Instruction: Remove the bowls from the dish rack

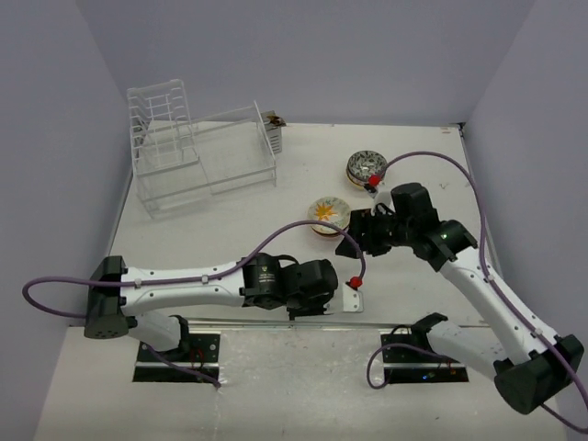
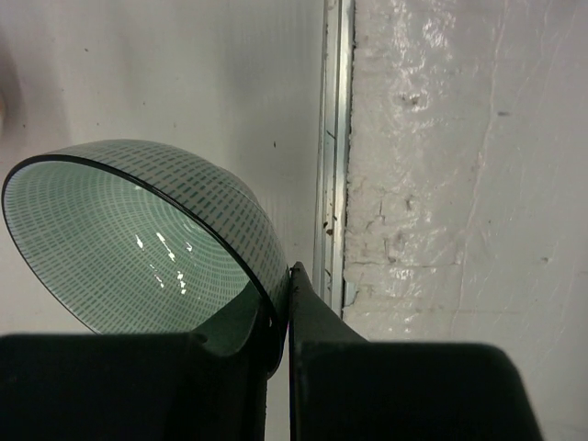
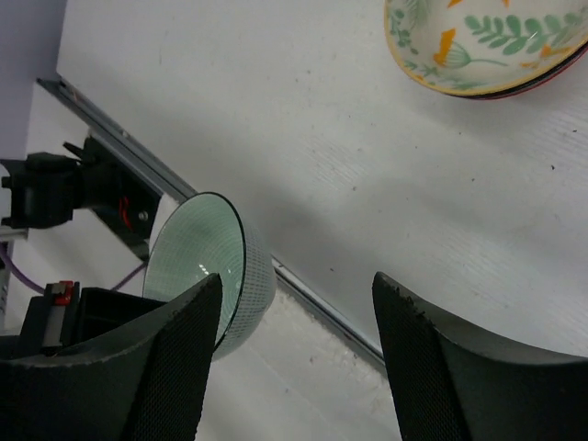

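Pale green and finely gridded, one bowl (image 2: 138, 239) hung by its rim, pinched in the left claw (image 2: 283, 308) near six o'clock on the worktop (image 1: 276, 197). The right claw (image 3: 296, 285) stood spread. Two more sat around one o'clock: a flower bowl (image 1: 328, 212), nested on another, and a dark patterned bowl (image 1: 365, 166). One clear rack (image 1: 197, 147) stood at ten o'clock.

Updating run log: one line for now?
left gripper: shut on green bowl | right gripper: open, empty | dish rack: looks empty
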`<action>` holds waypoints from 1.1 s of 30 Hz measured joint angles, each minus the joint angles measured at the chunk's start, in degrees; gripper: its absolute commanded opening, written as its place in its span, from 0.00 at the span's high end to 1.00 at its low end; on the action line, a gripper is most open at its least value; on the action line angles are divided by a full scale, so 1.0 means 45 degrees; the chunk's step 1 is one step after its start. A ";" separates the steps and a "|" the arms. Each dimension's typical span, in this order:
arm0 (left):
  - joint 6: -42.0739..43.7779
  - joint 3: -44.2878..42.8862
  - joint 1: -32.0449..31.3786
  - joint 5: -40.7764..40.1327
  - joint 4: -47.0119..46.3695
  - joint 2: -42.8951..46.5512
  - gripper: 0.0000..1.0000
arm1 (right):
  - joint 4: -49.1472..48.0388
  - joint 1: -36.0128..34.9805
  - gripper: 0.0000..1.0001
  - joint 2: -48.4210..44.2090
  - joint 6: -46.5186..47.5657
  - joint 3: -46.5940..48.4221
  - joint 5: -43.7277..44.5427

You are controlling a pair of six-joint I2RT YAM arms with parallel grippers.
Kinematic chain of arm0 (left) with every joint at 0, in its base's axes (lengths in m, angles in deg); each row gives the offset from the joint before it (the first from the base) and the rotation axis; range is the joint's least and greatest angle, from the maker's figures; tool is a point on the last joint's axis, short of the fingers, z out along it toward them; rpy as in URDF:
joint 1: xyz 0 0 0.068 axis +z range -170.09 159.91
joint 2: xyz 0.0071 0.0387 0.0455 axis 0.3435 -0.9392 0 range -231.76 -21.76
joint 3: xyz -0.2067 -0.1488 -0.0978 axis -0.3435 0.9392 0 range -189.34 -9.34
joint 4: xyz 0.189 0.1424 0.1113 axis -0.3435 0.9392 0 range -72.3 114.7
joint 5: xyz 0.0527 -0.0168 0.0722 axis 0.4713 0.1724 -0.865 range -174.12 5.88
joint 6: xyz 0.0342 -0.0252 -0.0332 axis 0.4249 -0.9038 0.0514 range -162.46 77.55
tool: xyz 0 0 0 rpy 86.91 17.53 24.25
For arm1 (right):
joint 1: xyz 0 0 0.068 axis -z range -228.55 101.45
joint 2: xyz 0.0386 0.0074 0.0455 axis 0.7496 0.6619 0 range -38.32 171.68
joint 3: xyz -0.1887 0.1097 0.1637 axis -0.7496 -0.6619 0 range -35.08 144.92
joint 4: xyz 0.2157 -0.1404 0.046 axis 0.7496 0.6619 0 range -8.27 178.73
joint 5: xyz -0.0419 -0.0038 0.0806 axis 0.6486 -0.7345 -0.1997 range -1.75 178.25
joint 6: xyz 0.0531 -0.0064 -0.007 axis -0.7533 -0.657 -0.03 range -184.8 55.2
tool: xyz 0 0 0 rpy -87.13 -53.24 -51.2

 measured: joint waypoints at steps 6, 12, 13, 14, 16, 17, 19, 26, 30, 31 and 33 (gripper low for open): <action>0.0617 -0.0675 -0.0034 -0.0107 0.1389 -0.1073 1.00 | 0.0704 -0.1948 0.45 0.1379 0.0248 0.0355 0.1073; 0.0991 -0.1428 -0.0092 -0.0287 0.1787 -0.1263 1.00 | 0.1185 -0.3249 0.52 0.2909 0.0330 0.0690 0.1802; 0.1035 -0.1506 -0.0117 -0.0345 0.1792 -0.1263 1.00 | 0.1200 -0.3429 0.56 0.3055 0.0330 0.0772 0.1909; 0.1049 -0.1588 -0.0136 -0.0379 0.1792 -0.1263 1.00 | 0.1200 -0.3575 0.60 0.3186 0.0325 0.0835 0.1953; 0.1083 -0.1627 -0.0160 -0.0442 0.1744 -0.1263 1.00 | 0.1185 -0.3808 0.76 0.3429 0.0321 0.0942 0.2001; 0.1122 -0.1627 -0.0170 -0.0447 0.1734 -0.1263 1.00 | 0.1137 -0.3895 0.83 0.3521 0.0282 0.0986 0.1967; 0.1243 -0.1627 -0.0175 -0.0457 0.1671 -0.1287 1.00 | 0.1010 -0.4017 1.00 0.3653 0.0199 0.1054 0.2016; 0.1234 -0.1661 -0.0321 -0.1831 0.1433 -0.1229 0.00 | 0.0850 -0.4119 1.00 0.3691 0.0117 0.1093 0.2914; 0.0704 -0.1098 -0.0287 -0.3177 0.0792 -0.0330 0.00 | 0.0748 -0.3949 1.00 0.3541 -0.0214 0.1180 0.3881; 0.0539 -0.0894 -0.0291 -0.3478 0.0675 0.0107 0.00 | 0.0719 -0.3832 1.00 0.3536 -0.0257 0.1268 0.4017; -0.0049 -0.0219 -0.0296 -0.4158 0.0092 0.1379 0.00 | 0.0534 -0.3405 1.00 0.3541 -0.0359 0.1511 0.4337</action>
